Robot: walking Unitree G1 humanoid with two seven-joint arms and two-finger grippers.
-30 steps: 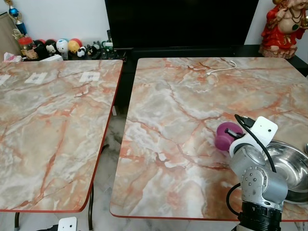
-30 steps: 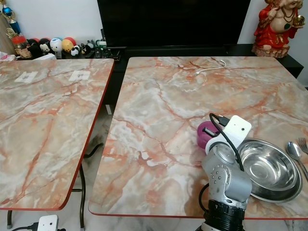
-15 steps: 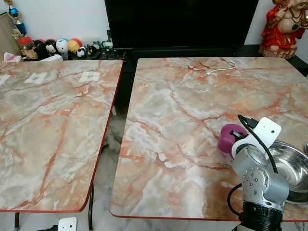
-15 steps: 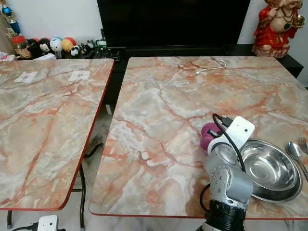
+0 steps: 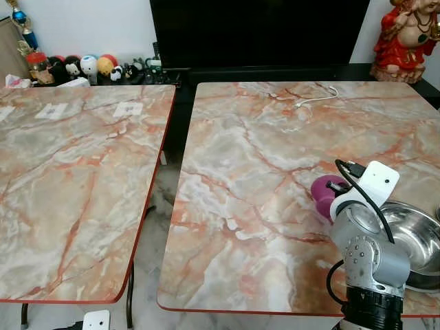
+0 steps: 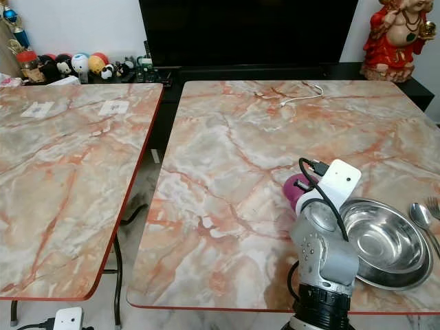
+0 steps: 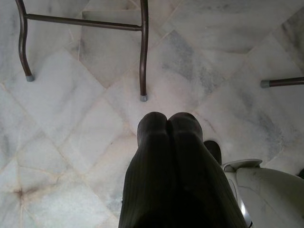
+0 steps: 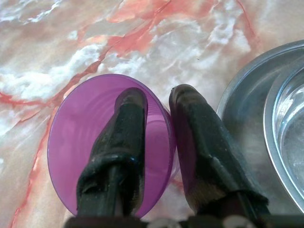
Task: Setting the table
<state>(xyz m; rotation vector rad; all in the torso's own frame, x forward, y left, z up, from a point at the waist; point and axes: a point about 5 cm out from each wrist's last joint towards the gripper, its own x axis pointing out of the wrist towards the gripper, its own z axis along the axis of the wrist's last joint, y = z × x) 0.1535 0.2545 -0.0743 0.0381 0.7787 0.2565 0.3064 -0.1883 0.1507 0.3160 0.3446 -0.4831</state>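
Note:
A purple cup (image 8: 80, 142) is held over the right marble table (image 5: 275, 172), just left of a steel bowl (image 6: 381, 240) set on a steel plate (image 8: 237, 114). My right gripper (image 8: 159, 102) is shut on the cup's rim, one finger inside and one outside. In the eye views the cup (image 5: 323, 191) peeks out behind my right wrist (image 5: 364, 227). A spoon (image 6: 421, 216) and a fork (image 6: 433, 205) lie right of the bowl. My left gripper (image 7: 167, 124) hangs shut over the floor.
A second marble table (image 5: 69, 179) stands to the left across a gap. A white cable (image 5: 315, 97) lies at the far side of the right table. Toys (image 5: 89, 67) and a red statue (image 5: 405, 38) line the back shelf.
The right gripper and purple cup shifted slightly right, then a little back and up, staying beside the bowl. The left arm has not moved.

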